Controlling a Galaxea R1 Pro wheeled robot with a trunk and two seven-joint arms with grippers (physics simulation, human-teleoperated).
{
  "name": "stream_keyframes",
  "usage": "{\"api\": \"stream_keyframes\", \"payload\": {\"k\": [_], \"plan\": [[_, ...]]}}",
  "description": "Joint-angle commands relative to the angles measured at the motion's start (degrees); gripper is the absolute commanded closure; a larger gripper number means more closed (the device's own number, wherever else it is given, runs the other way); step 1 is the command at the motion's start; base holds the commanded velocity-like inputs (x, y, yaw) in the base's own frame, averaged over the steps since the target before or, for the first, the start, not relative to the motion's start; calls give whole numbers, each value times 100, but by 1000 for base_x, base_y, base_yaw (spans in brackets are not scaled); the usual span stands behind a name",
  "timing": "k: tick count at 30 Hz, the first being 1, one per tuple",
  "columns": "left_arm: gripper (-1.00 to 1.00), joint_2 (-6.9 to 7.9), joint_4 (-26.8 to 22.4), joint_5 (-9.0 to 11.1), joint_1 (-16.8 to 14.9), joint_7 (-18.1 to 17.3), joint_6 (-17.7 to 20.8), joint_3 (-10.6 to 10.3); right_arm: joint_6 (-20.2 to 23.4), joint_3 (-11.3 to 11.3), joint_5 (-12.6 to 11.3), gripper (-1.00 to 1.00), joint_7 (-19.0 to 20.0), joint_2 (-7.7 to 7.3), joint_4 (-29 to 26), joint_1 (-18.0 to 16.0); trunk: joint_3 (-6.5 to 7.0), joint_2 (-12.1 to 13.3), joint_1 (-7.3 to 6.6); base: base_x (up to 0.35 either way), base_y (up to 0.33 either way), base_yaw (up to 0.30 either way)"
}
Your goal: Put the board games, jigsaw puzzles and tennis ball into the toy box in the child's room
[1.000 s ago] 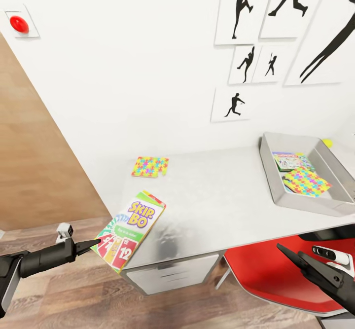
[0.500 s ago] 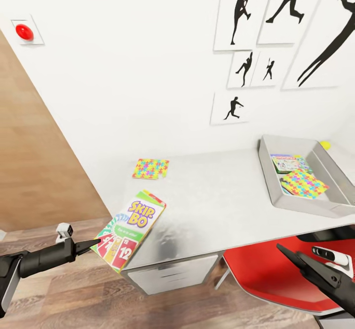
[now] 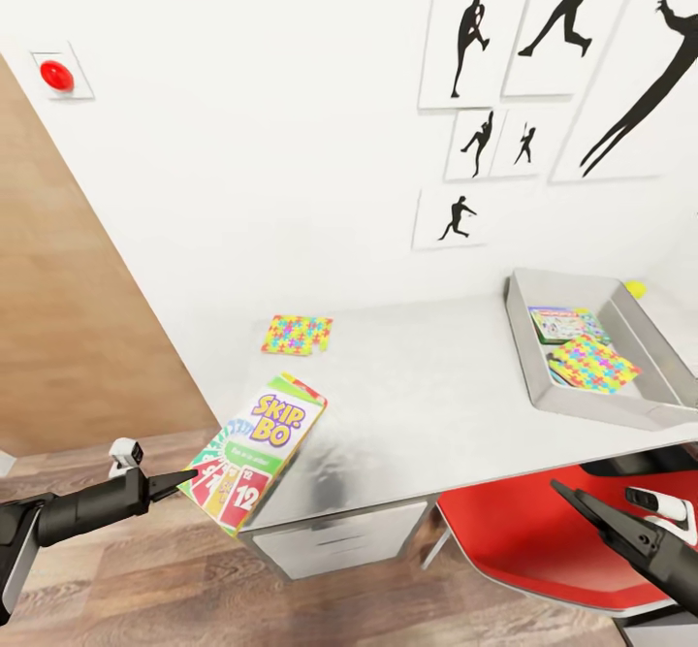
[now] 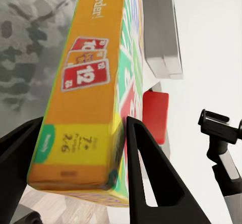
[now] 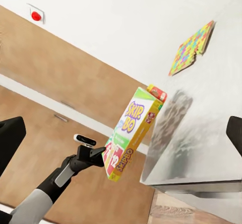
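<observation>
A Skip-Bo board game [image 3: 258,450] lies tilted over the front left corner of the grey table [image 3: 427,404]. My left gripper [image 3: 189,478] is shut on its near end; in the left wrist view the fingers [image 4: 146,173] press both sides of the box [image 4: 85,98]. One jigsaw puzzle [image 3: 297,334] lies flat on the table's far left. The toy box [image 3: 528,356], a grey tray at the right, holds another board game [image 3: 562,321] and a jigsaw puzzle [image 3: 594,364]. The yellow tennis ball [image 3: 635,288] peeks out behind it. My right gripper [image 3: 562,489] hangs open below the table's front edge.
A red chair [image 3: 528,531] stands under the table beside my right arm. A grey drawer unit [image 3: 339,535] sits below the table's left part. Silhouette pictures hang on the white wall, and a wood panel [image 3: 68,317] stands at the left.
The head view has shifted a little. My left gripper keeps the Skip-Bo box at the same corner. The right gripper sits slightly lower and further right.
</observation>
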Motion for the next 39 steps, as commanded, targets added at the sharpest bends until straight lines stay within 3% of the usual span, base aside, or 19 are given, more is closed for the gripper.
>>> {"api": "stream_keyframes", "payload": {"k": [1,12,15,32,39], "plan": [[100,2,0,-4,-2,-22,60,1,34,-2,-32,-100,0,-2,-7,1,20,37,-21,0,0,0],[100,29,-8,-3,-1,-183,56,0,-53,-227,-5,-100,501,-10,-4,4,314,478,-262,0,0,0],[100,32,-9,-8,-1,-332,45,-3,-54,-259,-6,-100,540,-10,-3,5,396,598,-328,0,0,-9],[100,189,-96,-11,-9,-332,42,-4,-55,-287,-4,-100,774,-16,-1,3,859,1280,-702,0,0,-108],[100,227,-105,-11,-9,-332,42,-4,-48,-415,-4,-100,859,-14,17,5,1049,1561,-855,0,0,-150]]}}
